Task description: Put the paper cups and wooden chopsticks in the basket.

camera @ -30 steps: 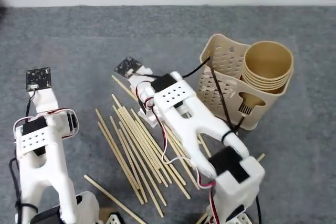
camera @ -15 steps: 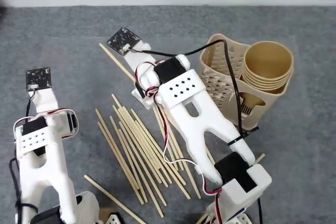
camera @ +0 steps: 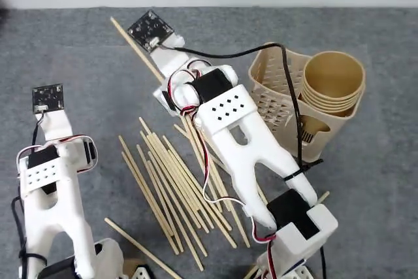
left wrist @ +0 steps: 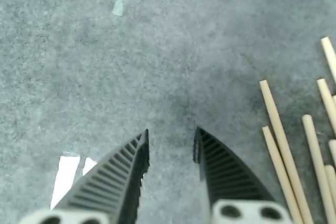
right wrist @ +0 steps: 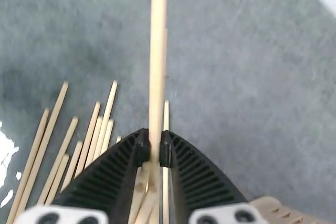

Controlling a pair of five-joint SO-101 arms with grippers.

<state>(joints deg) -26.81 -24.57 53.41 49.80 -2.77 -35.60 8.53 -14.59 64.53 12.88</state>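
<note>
Grey counter [camera: 385, 227] under everything. Two white arms on it: right arm [camera: 241, 142] just beside the basket [camera: 271, 93], left arm [camera: 49, 194] well apart from the basket, beyond the pile.

Basket upright, with perforated walls. Holds a nested stack of cups [camera: 333, 80] in the half away from the pile, rims standing above the basket's rim. Shows bare inner wall in the half nearer the pile; probably empty there, though a cable crosses it and hides the bottom.

Pile of chopsticks [camera: 176, 181] flat on the counter, near the basket, fanned and overlapping, partly under the right arm. One stray chopstick [camera: 140, 246] farther from the basket than the pile.

Right pincer [right wrist: 154, 142] clamped on a single chopstick [right wrist: 157, 51], lifted off the pile and pointing away from the basket. Grips it toward one end, with most of the length sticking out ahead.

Left pincer [left wrist: 171, 132] apart, empty, low over bare counter at the pile's edge farthest from the basket.

Likely handling: light, stiff, smooth and thin, so apt to pivot or slip between the pads. Better to take near the middle for carrying; an end grip suits tipping it upright into the basket. Cups light and easily crushed; best taken gently at the rim.
</note>
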